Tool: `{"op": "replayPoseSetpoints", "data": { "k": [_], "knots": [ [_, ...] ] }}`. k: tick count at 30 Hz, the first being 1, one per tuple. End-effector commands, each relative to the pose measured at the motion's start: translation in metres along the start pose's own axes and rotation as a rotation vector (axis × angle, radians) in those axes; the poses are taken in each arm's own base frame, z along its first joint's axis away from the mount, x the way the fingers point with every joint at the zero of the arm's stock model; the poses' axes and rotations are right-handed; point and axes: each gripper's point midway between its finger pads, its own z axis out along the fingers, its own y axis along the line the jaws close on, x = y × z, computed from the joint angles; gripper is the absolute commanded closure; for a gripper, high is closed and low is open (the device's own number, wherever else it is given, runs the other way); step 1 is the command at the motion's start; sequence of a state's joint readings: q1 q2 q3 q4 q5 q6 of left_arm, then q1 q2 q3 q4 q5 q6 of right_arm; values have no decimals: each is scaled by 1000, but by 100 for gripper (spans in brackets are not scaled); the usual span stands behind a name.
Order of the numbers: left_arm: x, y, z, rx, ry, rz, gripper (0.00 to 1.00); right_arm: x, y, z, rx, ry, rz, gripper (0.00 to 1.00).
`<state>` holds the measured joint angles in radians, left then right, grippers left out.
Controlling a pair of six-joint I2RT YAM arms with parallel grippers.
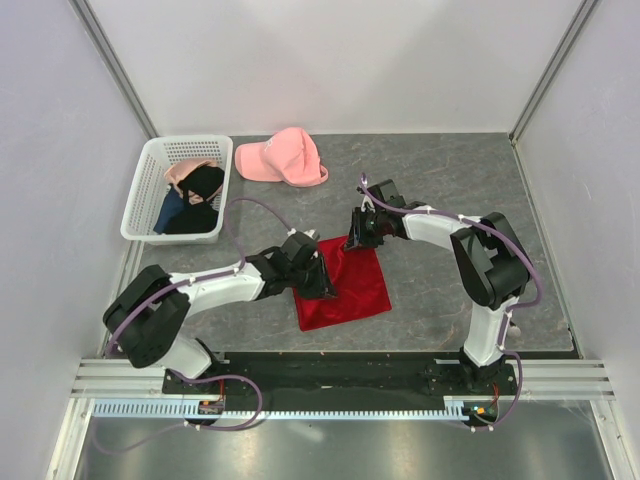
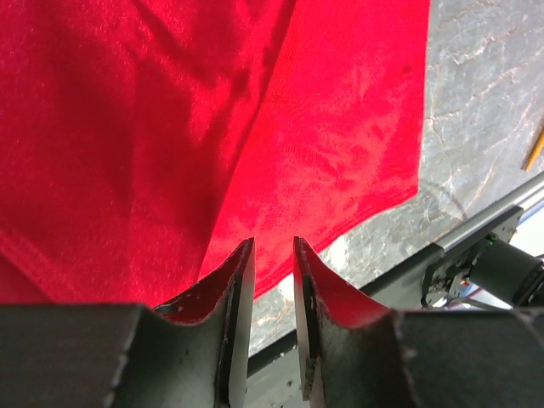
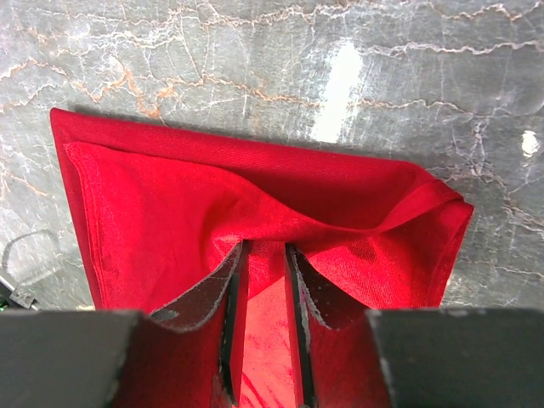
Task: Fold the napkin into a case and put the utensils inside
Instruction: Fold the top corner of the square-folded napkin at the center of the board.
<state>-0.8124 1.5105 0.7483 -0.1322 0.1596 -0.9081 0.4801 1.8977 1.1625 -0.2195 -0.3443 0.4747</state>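
Observation:
The red napkin (image 1: 352,292) lies on the grey table between my two arms. My left gripper (image 1: 325,283) is at its left edge. In the left wrist view its narrow jaws (image 2: 274,242) are parted above the napkin (image 2: 340,127) near an edge. My right gripper (image 1: 362,238) is at the far edge. In the right wrist view its jaws stand apart at a puckered upper layer of the napkin (image 3: 153,204). One orange utensil (image 2: 535,149) shows at the right edge of the left wrist view; no utensil shows in the top view.
A white basket (image 1: 137,205) with dark and blue garments stands at the back left. A pink cap (image 1: 285,160) lies beside it. The black base rail (image 1: 340,365) runs along the near table edge. White walls close in the left, right and back.

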Motion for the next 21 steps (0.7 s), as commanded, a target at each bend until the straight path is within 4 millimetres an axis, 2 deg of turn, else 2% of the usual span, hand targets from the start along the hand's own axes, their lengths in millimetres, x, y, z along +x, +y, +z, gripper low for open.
{"op": "replayPoseSetpoints", "data": {
  "k": [1,4,10,14,18,21],
  "knots": [
    [-7,-9,-21,48,-49,43,68,-19,20,-11,-58,-47,-23,69],
    [-10,-9,-30,48,-72,44,68,-21,26,-23,-65,-61,-32,69],
    [-9,9,-25,8,-63,28,69,-27,33,-35,-73,-88,-50,64],
    [-5,19,-19,-15,-56,28,70,-32,31,-29,-67,-87,-58,63],
    [2,33,-15,-53,-44,29,70,-29,15,-8,-30,-61,-55,64],
    [9,43,-13,-74,-30,26,70,-31,4,-1,0,-68,-65,65]
  ]
}}
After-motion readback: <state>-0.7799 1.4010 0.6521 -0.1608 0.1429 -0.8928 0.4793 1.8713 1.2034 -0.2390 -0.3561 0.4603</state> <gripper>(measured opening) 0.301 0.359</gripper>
